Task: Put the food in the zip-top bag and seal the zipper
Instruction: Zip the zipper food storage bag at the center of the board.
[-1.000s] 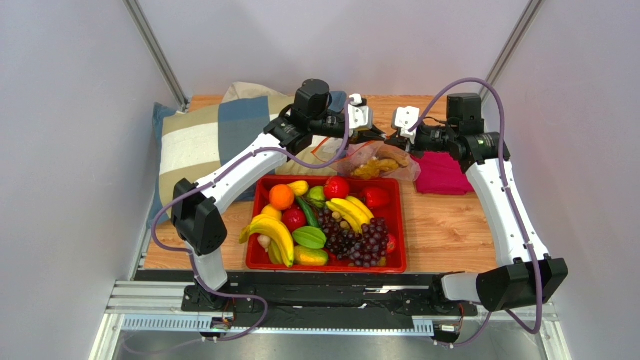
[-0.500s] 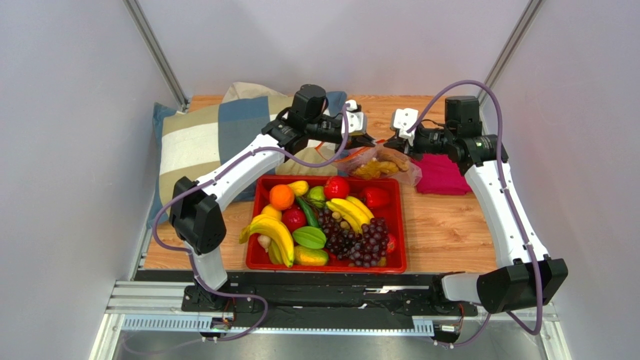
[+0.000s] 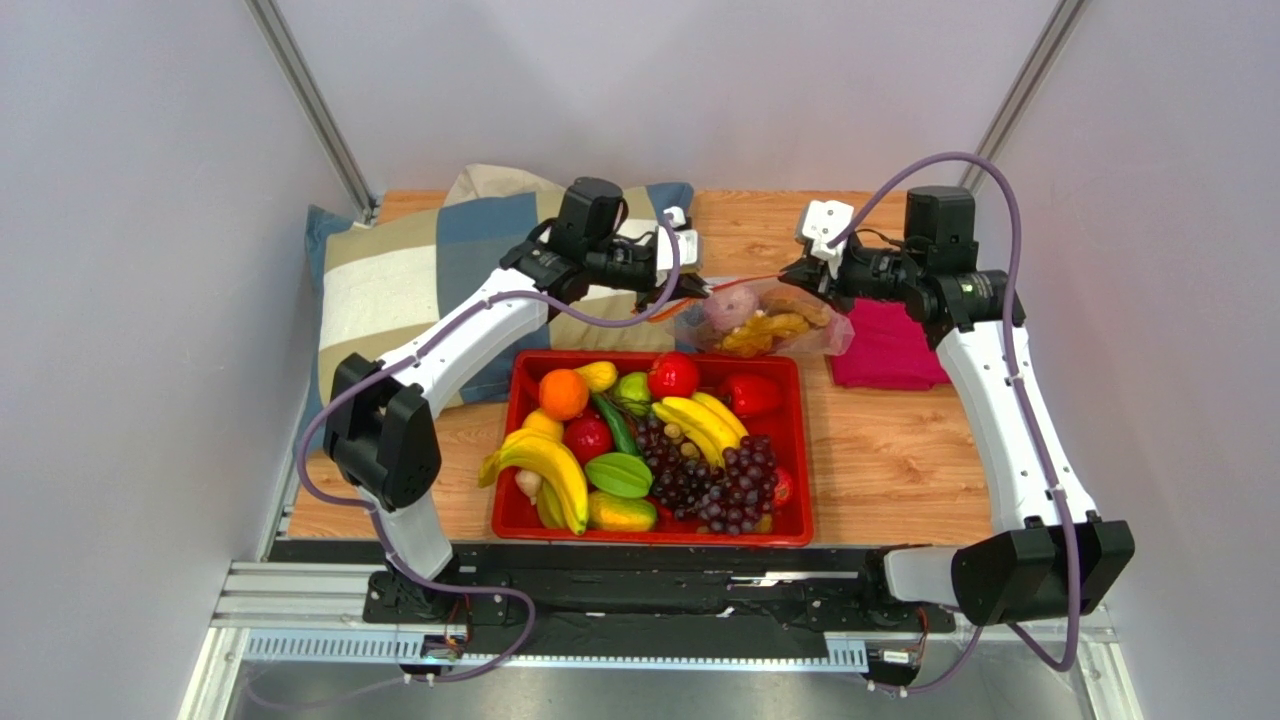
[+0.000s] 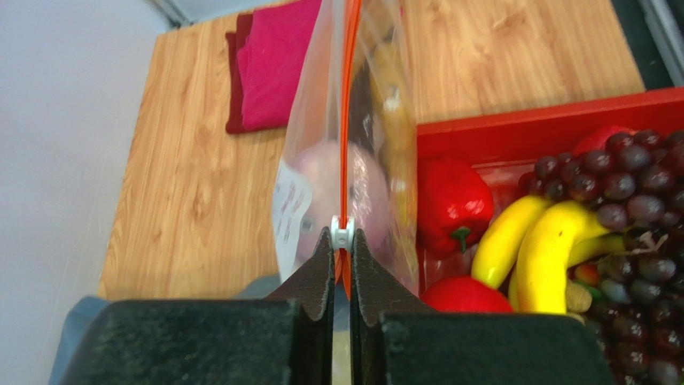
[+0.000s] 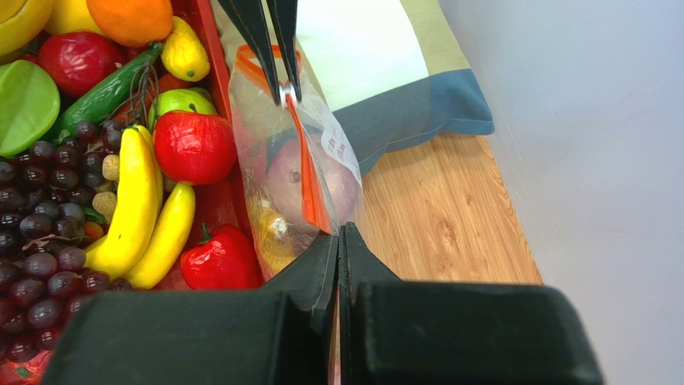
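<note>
Tension is what is new. Over the last second the left gripper [image 3: 694,282] has drawn away from the right gripper [image 3: 792,278], moving toward the far-left side of the red tray [image 3: 807,450]. The gap between the two claws has widened. The zip-top bag [image 3: 759,315] now hangs pulled taut between them, just over the tray's far rim, where a moment ago it sat slacker and more bunched.

Both claws are pinched narrow on the zipper [image 4: 348,120]. The left one clamps it right at the white slider [image 4: 342,233], while the right one grips the opposite end, its jaws closed on the orange strip.

In both wrist views the strip between them reads as one thin straight line with no gaping mouth. The widening pull therefore looks like the slider being run along the closure toward the end farther from the right claw.

The food is already inside, above the tray's far edge: the onion-like ball [image 3: 732,306] presses against the clear plastic, with yellowish pieces [image 3: 774,323] beside it.

Loading looks done and sealing well advanced — whether the last stretch under the left claw is actually shut cannot be told from here. Probably what remains is finishing the pull and then releasing.
</note>
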`<move>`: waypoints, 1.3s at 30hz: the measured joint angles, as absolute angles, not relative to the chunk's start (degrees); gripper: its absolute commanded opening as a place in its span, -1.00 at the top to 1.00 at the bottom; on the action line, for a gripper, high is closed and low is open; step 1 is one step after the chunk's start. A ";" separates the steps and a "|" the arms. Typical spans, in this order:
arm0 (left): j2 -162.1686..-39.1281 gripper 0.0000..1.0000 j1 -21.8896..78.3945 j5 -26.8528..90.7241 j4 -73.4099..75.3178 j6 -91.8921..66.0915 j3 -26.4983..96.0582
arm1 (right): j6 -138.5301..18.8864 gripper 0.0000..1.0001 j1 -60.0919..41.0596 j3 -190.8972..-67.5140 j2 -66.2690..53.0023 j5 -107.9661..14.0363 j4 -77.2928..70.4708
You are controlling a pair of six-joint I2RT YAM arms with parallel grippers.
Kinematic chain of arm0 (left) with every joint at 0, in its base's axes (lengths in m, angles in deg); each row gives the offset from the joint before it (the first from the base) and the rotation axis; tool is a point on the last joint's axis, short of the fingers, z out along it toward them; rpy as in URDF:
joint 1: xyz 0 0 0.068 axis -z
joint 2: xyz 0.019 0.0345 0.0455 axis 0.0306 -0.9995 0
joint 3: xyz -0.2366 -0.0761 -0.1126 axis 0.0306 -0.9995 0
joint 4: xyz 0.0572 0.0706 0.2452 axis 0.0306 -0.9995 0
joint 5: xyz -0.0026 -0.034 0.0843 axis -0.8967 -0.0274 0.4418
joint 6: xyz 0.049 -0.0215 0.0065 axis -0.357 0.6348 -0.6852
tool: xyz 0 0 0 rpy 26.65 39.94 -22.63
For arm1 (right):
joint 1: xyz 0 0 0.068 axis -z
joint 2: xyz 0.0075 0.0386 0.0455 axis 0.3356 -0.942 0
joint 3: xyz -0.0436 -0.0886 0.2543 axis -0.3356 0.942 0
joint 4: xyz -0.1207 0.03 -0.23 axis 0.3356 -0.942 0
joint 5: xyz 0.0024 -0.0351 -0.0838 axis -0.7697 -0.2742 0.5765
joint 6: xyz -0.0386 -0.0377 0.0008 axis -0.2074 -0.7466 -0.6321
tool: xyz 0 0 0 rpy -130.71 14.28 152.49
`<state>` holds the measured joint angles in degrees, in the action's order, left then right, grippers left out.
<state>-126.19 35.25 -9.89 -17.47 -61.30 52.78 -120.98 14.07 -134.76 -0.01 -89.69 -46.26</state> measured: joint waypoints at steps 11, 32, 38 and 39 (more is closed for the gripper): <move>-126.17 1.00 29.19 -7.68 -23.91 -66.24 48.78 | -115.85 1.00 16.43 -132.99 1.54 -86.50 -42.23; -126.91 1.00 26.62 -7.53 -27.10 -66.26 50.33 | -113.36 1.00 21.37 -131.92 1.87 -83.11 -39.90; -130.60 1.00 27.47 -5.98 -24.83 -61.08 60.23 | -113.33 1.00 22.09 -131.94 0.32 -80.91 -34.63; -131.17 1.00 27.64 -5.67 -24.29 -60.55 61.42 | -113.36 1.00 22.14 -131.94 -0.23 -80.56 -33.69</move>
